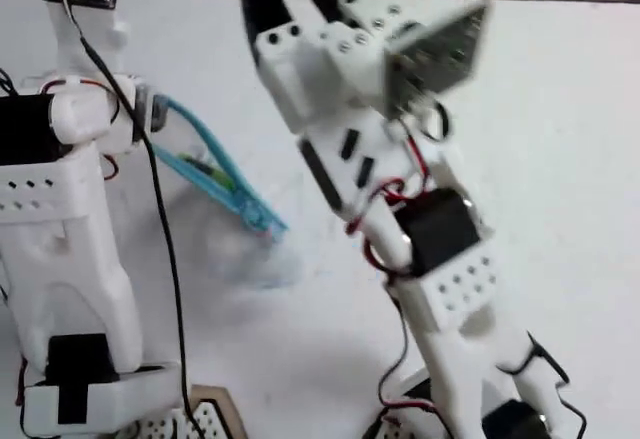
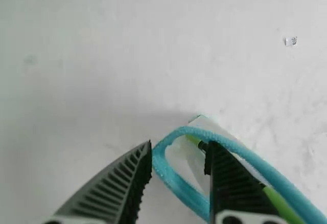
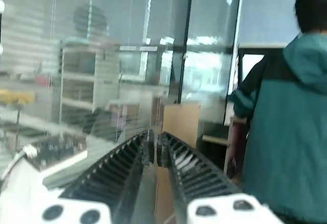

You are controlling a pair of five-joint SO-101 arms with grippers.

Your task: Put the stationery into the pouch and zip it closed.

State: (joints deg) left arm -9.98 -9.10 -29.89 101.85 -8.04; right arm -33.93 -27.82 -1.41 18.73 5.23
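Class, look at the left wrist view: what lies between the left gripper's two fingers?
In the left wrist view, the blue rim of the pouch loops between the fingers of the open left gripper, over bare table.

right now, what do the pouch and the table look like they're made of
Pouch: likely soft clear plastic, as a green item inside shows through. Its blue rim looks like woven fabric tape, with a ribbed texture. Table: smooth matte white, maybe laminate.
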